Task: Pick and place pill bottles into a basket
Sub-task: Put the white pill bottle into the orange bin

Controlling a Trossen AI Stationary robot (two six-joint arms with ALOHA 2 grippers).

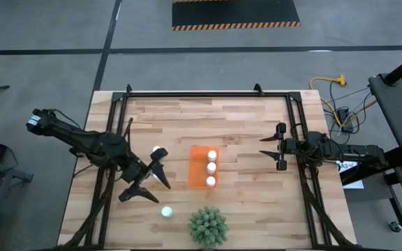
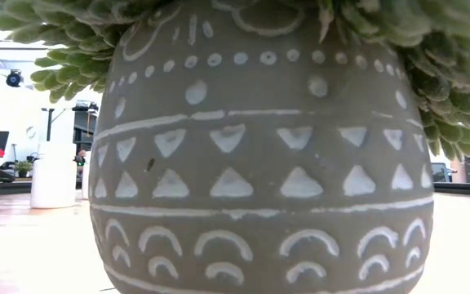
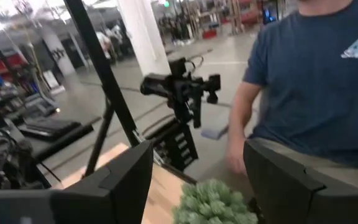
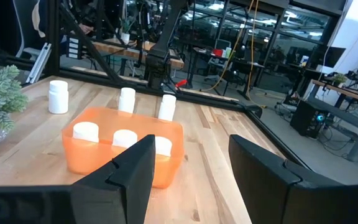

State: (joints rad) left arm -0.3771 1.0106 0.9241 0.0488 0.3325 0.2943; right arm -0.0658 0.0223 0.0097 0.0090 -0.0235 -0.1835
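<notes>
The orange basket (image 1: 203, 167) lies on the table's middle with three white pill bottles (image 1: 211, 168) upright in it; it also shows in the right wrist view (image 4: 123, 152). Outside it, one bottle (image 1: 158, 151) stands left of the basket and another (image 1: 167, 211) near the plant. The right wrist view shows three bottles (image 4: 127, 99) standing beyond the basket. My left gripper (image 1: 149, 185) is open and empty, left of the basket and high above the table. My right gripper (image 1: 279, 147) is open and empty, at the table's right side, facing the basket.
A green spiky plant (image 1: 208, 225) in a grey patterned pot (image 2: 259, 163) stands at the near edge, in front of the basket. A black frame (image 1: 208, 94) runs around the table. A person in a blue shirt (image 3: 316, 74) sits at the table's near side.
</notes>
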